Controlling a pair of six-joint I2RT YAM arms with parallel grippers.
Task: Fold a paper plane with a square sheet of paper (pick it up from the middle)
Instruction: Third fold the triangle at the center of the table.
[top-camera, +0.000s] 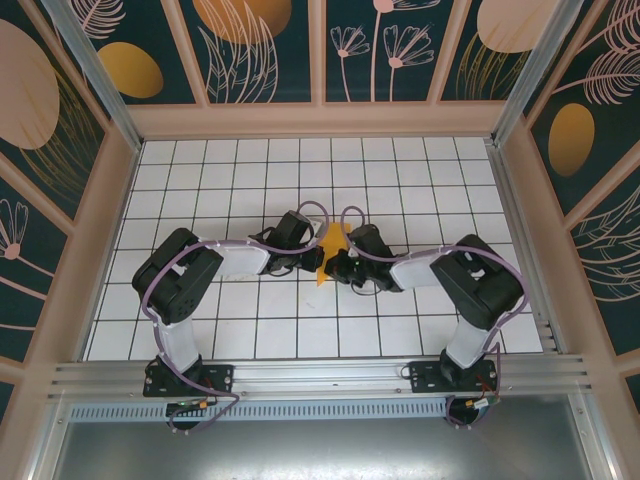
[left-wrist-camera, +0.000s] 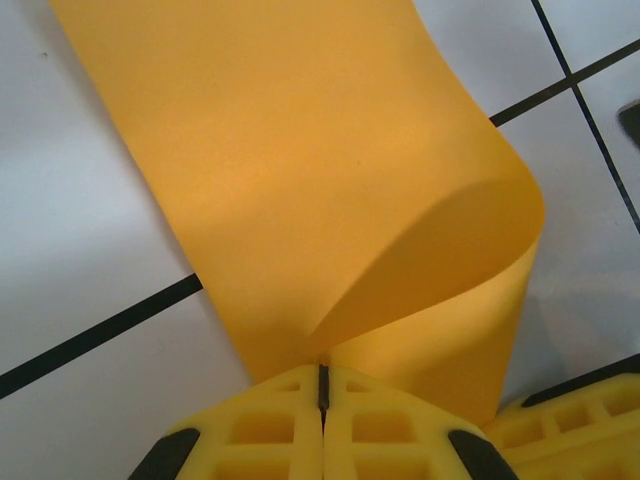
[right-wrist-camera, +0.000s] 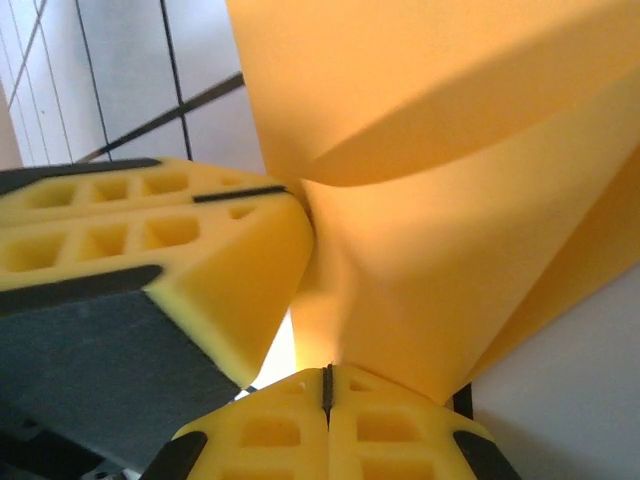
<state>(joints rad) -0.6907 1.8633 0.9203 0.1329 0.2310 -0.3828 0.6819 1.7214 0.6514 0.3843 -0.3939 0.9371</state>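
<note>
wide open white tiled table (top-camera: 400, 170) from 10 round to 2 o'clock in the top view. walls (top-camera: 112, 205) well back at 9 and 3, metal rail (top-camera: 320, 372) across 6 o'clock by the arm bases.

dead centre: the square sheet of paper (top-camera: 331, 243), orange-yellow, lifted off the tiles and bent between the two claws. left gripper (top-camera: 303, 262) at the sheet's 9 o'clock, right gripper (top-camera: 338, 268) at its 4 o'clock, tips just beside each other.

up close from the left wrist: yellow fingers (left-wrist-camera: 260, 430) clenched tight, seam down to a thin dark line, pinching the sheet's near edge. paper running up toward 12 o'clock and curling over in a soft loop at 3 o'clock, black grid lines underneath on both sides.

from the right wrist: same again, fingers pressed together on the paper, sheet fanning up toward 12 and 2 o'clock. left claw's yellow pads in at 9 o'clock, touching the sheet just beside the right pinch.
</note>
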